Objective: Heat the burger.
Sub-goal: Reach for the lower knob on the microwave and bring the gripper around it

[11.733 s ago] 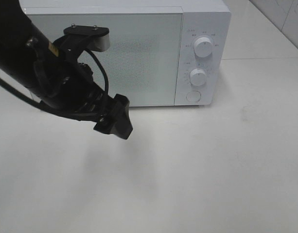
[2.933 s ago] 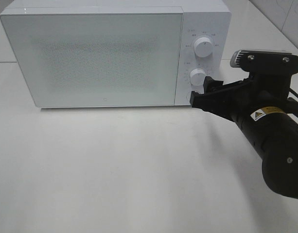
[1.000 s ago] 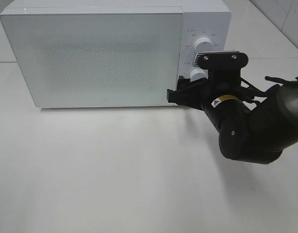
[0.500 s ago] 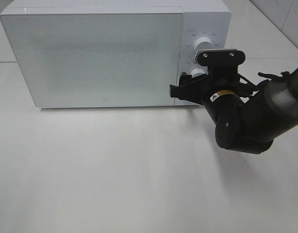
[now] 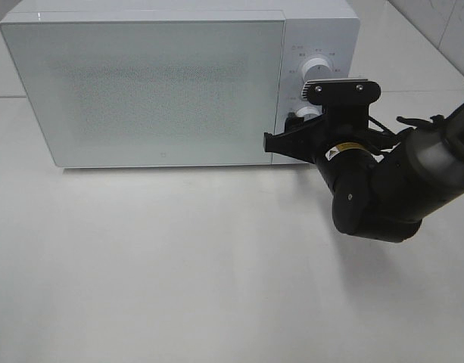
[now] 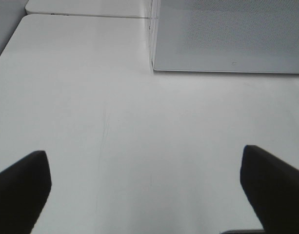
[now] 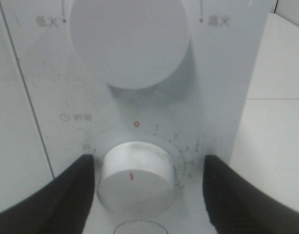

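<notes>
Right hand straddled timer knob on microwave, jaws apart with small gaps either side, likely placed to grip and turn it. Left hand hung wide over counter, out of the way. Burger not in view; door shut, so perhaps inside.

Microwaves: 1 microwave is standing on the table.
Doors: 1 door is covering its front.
Knobs: 2 are sitting on its panel, the upper knob and the lower knob.
Buttons: 1 round button is peeking in under the lower knob.
Tables: 1 table is carrying everything.
Arms: 1 arm is showing from above.
End effectors: 2 are showing, the left end effector and the right end effector.
Fingers: 4 are showing, 2 per end effector.
</notes>
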You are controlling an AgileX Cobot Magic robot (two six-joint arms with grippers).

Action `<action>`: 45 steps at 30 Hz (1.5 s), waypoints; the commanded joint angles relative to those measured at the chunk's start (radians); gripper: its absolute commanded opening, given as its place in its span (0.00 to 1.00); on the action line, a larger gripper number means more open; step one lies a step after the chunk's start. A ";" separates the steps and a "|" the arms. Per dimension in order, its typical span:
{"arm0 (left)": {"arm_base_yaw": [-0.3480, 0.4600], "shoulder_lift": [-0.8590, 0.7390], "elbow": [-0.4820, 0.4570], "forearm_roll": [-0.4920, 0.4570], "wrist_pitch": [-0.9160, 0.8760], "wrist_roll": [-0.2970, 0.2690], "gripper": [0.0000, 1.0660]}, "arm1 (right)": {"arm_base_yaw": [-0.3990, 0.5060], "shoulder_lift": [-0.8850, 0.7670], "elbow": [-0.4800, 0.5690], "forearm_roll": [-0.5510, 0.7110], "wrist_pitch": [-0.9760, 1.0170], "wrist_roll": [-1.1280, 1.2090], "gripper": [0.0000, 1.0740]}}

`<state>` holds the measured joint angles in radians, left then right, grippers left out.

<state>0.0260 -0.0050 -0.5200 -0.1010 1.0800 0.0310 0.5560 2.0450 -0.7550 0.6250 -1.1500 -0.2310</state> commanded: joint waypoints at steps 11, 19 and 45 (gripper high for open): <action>0.003 -0.016 0.004 -0.008 -0.012 0.000 0.92 | -0.002 -0.006 -0.022 -0.056 -0.043 0.041 0.09; 0.003 -0.016 0.004 -0.008 -0.012 0.000 0.92 | -0.002 -0.006 -0.022 -0.064 -0.056 0.045 0.07; 0.003 -0.016 0.004 -0.008 -0.012 0.000 0.92 | -0.002 -0.006 -0.022 -0.275 -0.129 1.139 0.00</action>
<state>0.0260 -0.0050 -0.5200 -0.1010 1.0800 0.0310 0.5460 2.0500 -0.7410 0.5230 -1.1790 0.7180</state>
